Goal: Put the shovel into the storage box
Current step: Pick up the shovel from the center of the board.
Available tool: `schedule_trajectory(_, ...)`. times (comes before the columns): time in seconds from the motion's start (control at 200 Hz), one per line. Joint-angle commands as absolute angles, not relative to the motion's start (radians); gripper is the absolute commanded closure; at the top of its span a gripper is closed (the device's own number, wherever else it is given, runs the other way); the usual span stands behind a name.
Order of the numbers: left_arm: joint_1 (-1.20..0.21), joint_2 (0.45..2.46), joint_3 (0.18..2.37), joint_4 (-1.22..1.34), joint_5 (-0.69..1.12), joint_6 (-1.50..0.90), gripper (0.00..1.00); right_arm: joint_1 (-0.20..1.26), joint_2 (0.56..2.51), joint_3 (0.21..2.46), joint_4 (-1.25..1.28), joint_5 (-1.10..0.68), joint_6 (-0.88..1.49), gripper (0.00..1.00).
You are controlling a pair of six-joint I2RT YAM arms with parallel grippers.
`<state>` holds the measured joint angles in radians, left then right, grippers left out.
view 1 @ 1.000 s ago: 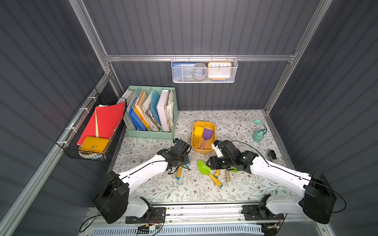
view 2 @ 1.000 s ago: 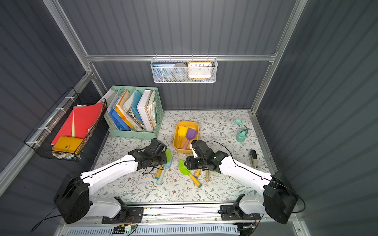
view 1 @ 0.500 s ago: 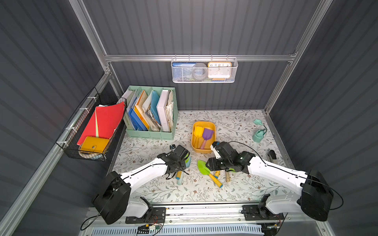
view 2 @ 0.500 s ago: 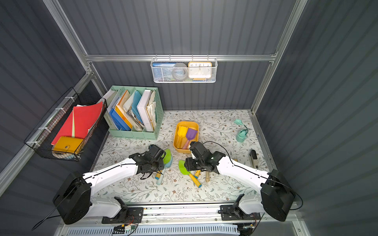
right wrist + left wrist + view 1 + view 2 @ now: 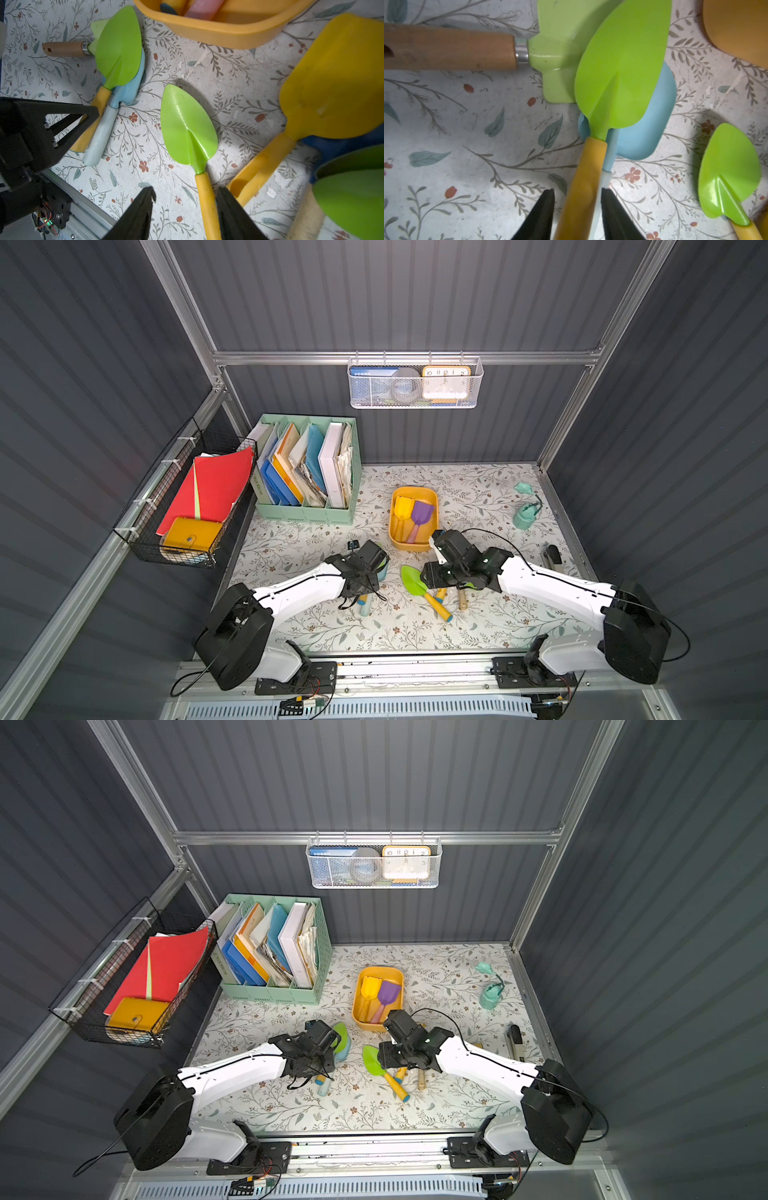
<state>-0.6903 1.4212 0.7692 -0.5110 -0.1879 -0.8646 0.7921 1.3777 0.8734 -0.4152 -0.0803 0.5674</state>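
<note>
The storage box [image 5: 394, 531] is a yellow-orange tub mid-table, with a yellow shovel [image 5: 402, 508] and a purple shovel [image 5: 422, 514] inside. A green shovel [image 5: 187, 128] with a yellow handle lies just in front of it. My right gripper [image 5: 187, 189] is open well above that handle, not yet around it. To the left, another green shovel [image 5: 623, 72] lies on a pale blue shovel [image 5: 643, 141] and a wooden-handled trowel [image 5: 556, 52]. My left gripper [image 5: 577, 190] is open astride its yellow handle and the pale handle beside it, with a gap on one side.
A big yellow scoop [image 5: 336, 83] and a green scoop [image 5: 353, 187] lie close by the right gripper. A mint file organizer [image 5: 307, 472] stands back left, a teal toy [image 5: 524, 514] and a black stapler [image 5: 552, 556] at the right. Wire baskets [image 5: 187, 506] [image 5: 415, 383] hang on the walls.
My left gripper has come down and toward the front, over the handles of the stacked shovels. My right gripper has edged slightly down over the middle shovel's handle.
</note>
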Motion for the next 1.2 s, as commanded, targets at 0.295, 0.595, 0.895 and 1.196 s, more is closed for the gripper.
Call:
schedule_trajectory(0.295,-0.706,1.454,0.765,-0.513,-0.187,-0.872,0.69,0.793,1.38,0.884,-0.427,-0.046,0.58,0.46)
schedule_trajectory(0.595,-0.707,1.403,0.801,-0.554,-0.203,-0.872,0.81,0.792,1.379,0.87,-0.414,-0.043,0.588,0.46)
schedule_trajectory(0.895,-0.708,1.367,0.859,-0.578,-0.204,-0.849,0.89,0.789,1.368,0.867,-0.413,-0.033,0.589,0.46)
schedule_trajectory(1.196,-0.713,1.386,0.956,-0.571,-0.203,-0.82,0.91,0.768,1.334,0.86,-0.432,-0.013,0.583,0.46)
